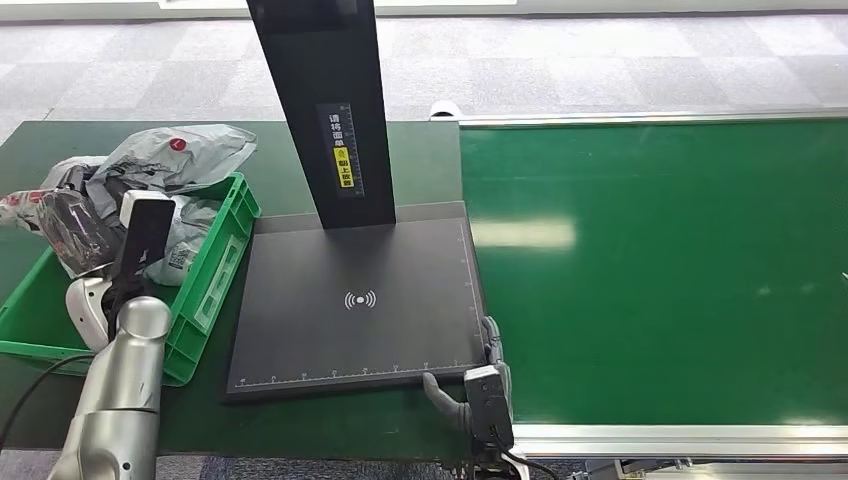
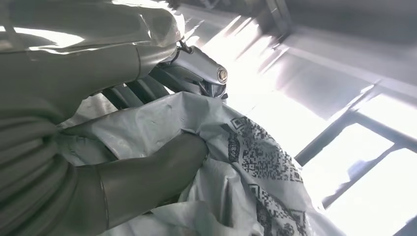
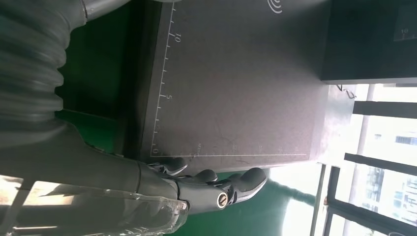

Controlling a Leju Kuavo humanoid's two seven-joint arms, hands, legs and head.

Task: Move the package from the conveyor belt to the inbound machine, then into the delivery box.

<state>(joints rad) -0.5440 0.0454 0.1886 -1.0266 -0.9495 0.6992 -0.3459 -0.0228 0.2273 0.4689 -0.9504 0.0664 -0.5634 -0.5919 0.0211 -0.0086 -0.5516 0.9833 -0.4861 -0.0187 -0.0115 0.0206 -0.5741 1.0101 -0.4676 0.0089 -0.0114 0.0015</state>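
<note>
The conveyor belt [image 1: 660, 270] was the biggest thing in sight, a bright green span to the right with nothing lying on it. Next to it, on the dark green surface [image 1: 420, 170], sat the inbound machine [image 1: 360, 300], a flat black scanning pad with a tall post; its pad was bare too. To the left stood the delivery box [image 1: 215, 285], a green crate heaped with grey mailer bags, one grey bag [image 1: 185, 150] riding above the rim at the far corner.

The left hand [image 2: 147, 162] was down among that heap, its thumb and fingers clamped on a grey package [image 2: 246, 162] printed with a QR code. From the head view, the package appeared to be inside the box or just over it, so the task looked close to finished. The right hand [image 1: 470, 390] rested at the near corner of the machine's pad, fingers loosely extended and grasping nothing.

The risks I judged lay in the release. The film was slick and crumpled, so it could cling to the fingers and be dragged back out as the hand withdrew. The pile was already high, and a package dropped on top might slide over the rim onto the surface, or knock off the bag perched at the far corner.
</note>
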